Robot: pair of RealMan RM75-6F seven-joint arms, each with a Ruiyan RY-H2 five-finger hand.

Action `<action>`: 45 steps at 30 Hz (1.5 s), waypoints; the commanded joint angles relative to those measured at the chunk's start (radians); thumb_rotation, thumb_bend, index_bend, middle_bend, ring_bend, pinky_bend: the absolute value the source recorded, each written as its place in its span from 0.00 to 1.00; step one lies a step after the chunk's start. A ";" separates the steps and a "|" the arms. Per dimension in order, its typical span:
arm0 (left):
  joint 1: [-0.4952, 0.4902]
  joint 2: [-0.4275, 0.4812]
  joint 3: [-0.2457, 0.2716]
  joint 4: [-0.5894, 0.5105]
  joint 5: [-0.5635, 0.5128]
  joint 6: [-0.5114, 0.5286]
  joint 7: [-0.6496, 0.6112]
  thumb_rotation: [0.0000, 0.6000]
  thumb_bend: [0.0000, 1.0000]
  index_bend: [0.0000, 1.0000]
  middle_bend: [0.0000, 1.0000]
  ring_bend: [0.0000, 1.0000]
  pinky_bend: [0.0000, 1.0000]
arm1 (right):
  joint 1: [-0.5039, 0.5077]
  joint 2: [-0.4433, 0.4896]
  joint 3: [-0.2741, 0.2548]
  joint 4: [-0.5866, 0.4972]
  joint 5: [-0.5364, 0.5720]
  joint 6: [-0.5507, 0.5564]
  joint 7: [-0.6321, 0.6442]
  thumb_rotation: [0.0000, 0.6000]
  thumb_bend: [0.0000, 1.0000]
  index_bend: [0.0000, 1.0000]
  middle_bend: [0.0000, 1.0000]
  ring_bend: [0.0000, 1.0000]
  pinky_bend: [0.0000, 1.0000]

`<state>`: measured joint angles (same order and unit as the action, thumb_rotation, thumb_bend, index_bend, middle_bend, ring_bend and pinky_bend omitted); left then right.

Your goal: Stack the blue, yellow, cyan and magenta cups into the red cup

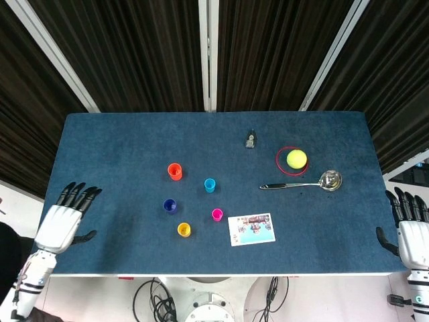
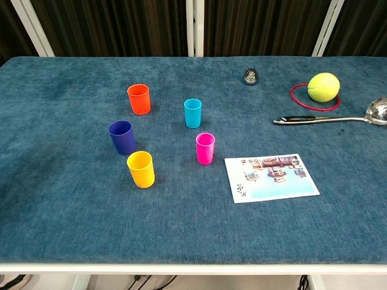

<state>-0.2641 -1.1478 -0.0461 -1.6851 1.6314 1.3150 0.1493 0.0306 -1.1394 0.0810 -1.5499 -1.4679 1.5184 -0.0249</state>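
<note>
Left hand (image 1: 59,225) sits over the near left corner of the blue cloth-covered table (image 1: 120,147), fingers spread and holding nothing; right hand (image 1: 410,235) rests just off the near right edge, also spread and empty. Only the head view shows the hands. Five small cups stand upright and well apart from one another in the left-centre of the table, none yet nested. Red cup (image 2: 139,99), the target, is farthest back on the left. Cyan cup (image 2: 192,113) stands to its right, blue cup (image 2: 122,137) in front of the red one, yellow cup (image 2: 141,169) nearest the front edge, and magenta cup (image 2: 205,148) between the yellow and cyan cups. They look like thin, smooth plastic tumblers, so probably very light, rigid, a little slippery and easy to knock over on the soft cloth. A light pinch across the upper wall near the rim, thumb on one side and a finger opposite, seems the safest hold, leaving the base free to drop into the red cup. Off to the right lie a picture card (image 2: 271,176), a metal ladle (image 2: 329,118), a tennis ball (image 2: 323,86) inside a red ring (image 2: 297,99), and a small dark object (image 2: 250,76) too small to identify.
</note>
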 commanded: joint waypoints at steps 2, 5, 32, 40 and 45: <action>-0.087 -0.032 -0.025 -0.035 -0.031 -0.117 0.031 1.00 0.13 0.12 0.11 0.02 0.00 | -0.011 0.009 -0.002 -0.008 -0.015 0.025 0.011 1.00 0.31 0.00 0.00 0.00 0.00; -0.130 -0.062 -0.030 -0.036 -0.053 -0.181 0.036 1.00 0.13 0.12 0.11 0.02 0.00 | -0.021 0.014 -0.008 -0.011 -0.028 0.044 0.020 1.00 0.31 0.00 0.00 0.00 0.00; -0.374 -0.302 -0.085 0.101 -0.215 -0.418 0.091 1.00 0.20 0.20 0.16 0.12 0.00 | -0.053 0.004 -0.038 0.027 -0.059 0.066 0.043 1.00 0.31 0.00 0.00 0.00 0.00; -0.414 -0.362 -0.086 0.199 -0.236 -0.433 0.063 1.00 0.21 0.26 0.21 0.24 0.01 | -0.054 0.007 -0.037 0.029 -0.055 0.059 0.049 1.00 0.31 0.00 0.00 0.00 0.00; -0.417 -0.399 -0.078 0.262 -0.218 -0.388 0.098 1.00 0.21 0.37 0.30 0.36 0.08 | -0.052 0.007 -0.036 0.035 -0.049 0.050 0.058 1.00 0.31 0.00 0.00 0.00 0.00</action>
<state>-0.6794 -1.5306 -0.1284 -1.4434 1.4059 0.9098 0.2352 -0.0221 -1.1327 0.0452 -1.5149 -1.5175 1.5689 0.0330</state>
